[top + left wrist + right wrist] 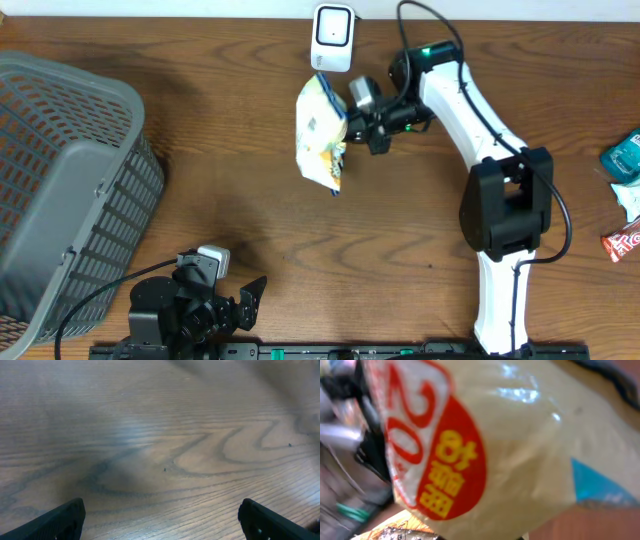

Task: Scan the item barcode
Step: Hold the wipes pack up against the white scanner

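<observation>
Nearest, at the front edge of the worktop [250,210], the left arm [165,310] sits folded low over its base; the left pincer [250,303] points to the right with its jaws spread wide and nothing between them; its own wrist camera agrees, showing the left pincer [167,522] as two dark fingertips [60,520] in the bottom corners with only bare wood grain between. Further along the same edge the right arm [500,210] rises from its base, bends at a black elbow, reaches to the far side and doubles back leftward at the wrist; the right pincer [348,128] is clamped shut on the edge of a snack bag [320,130]. The bag is pale with yellow and blue print, and hangs lengthwise on the pincer's left side. The overhead view alone places it just in front of the white scanner [332,25] at the far edge, its upper end close under the device; the right wrist view alone shows the snack bag [510,445] filling the frame, blurred, with a red roundel [445,475] bearing yellow characters; no barcode can be made out. A grey basket [60,190] stands at the left; three packets [625,160] lie at the right edge.
</observation>
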Tool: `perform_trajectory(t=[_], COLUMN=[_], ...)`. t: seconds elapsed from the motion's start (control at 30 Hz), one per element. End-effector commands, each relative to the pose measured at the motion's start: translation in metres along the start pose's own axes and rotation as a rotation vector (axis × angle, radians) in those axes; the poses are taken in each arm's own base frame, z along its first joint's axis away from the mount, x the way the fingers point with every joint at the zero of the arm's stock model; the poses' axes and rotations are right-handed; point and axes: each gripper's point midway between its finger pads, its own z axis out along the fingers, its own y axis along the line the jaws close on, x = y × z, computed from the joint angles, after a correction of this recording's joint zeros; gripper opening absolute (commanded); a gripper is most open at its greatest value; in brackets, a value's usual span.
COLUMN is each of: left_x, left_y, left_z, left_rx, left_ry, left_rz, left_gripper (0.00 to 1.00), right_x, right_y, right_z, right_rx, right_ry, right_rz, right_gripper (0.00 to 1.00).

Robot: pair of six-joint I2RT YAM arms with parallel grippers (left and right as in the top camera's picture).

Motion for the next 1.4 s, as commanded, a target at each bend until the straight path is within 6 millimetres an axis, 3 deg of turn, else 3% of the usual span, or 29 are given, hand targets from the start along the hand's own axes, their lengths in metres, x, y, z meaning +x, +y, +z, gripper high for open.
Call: perform_trajectory(t=[0.0, 0.07, 0.23, 0.3, 0.4, 0.47, 0.63, 0.97, 1.1, 1.13, 1.23, 1.3, 1.37], left_x=[-0.002, -0.003, -0.002, -0.002, -0.002, -0.002, -0.002, -0.002, -0.002, -0.002, -0.002, -0.002, -0.002], left_y=[0.000, 0.000, 0.000, 0.000, 0.000, 0.000, 0.000, 0.000, 0.000, 0.000, 0.000, 0.000, 0.000], left_z=[-0.002, -0.002, -0.002, -0.002, -0.002, -0.002, -0.002, -0.002, -0.002, -0.002, -0.002, -0.002, -0.002], left_rx=[-0.006, -0.006, -0.006, -0.006, -0.006, -0.006, -0.006, -0.006, -0.006, -0.006, -0.006, -0.006, -0.006], left_ry=[-0.009, -0.009, -0.009, -0.009, -0.009, -0.009, -0.009, -0.009, -0.009, -0.009, -0.009, -0.009, -0.009], left_rz=[0.013, 0.013, 0.013, 0.013, 0.013, 0.013, 0.013, 0.013, 0.013, 0.013, 0.013, 0.013, 0.013], left_gripper=[0.98, 0.98, 0.98, 0.98, 0.98, 0.98, 0.98, 0.98, 0.98, 0.98, 0.98, 0.98, 0.98], right_x=[-0.014, -0.003, 0.003, 0.022, 0.060, 0.063, 0.045, 0.016, 0.022, 0.026, 0.043, 0.052, 0.062], right_y=[0.007, 0.010, -0.003, -0.021, -0.067, -0.090, -0.120, -0.188, -0.206, -0.206, -0.195, -0.192, -0.190], right_z=[-0.012, -0.013, -0.002, 0.001, -0.010, -0.015, -0.016, -0.045, -0.049, -0.046, -0.032, -0.024, -0.015], right_rx=[0.028, 0.042, 0.071, 0.180, 0.556, 0.686, 0.745, 0.939, 0.956, 0.944, 0.961, 1.012, 1.079], right_ry=[0.014, 0.074, 0.098, 0.173, 0.253, 0.226, 0.088, -0.229, -0.302, -0.293, -0.209, -0.165, -0.124], right_rz=[0.592, 0.835, 1.126, 1.265, 1.454, 1.447, 1.446, 1.406, 1.411, 1.420, 1.449, 1.444, 1.421], right_gripper=[0.02, 0.02, 0.01, 0.01, 0.01, 0.01, 0.04, 0.04, 0.02, 0.04, 0.36, 0.53, 0.59])
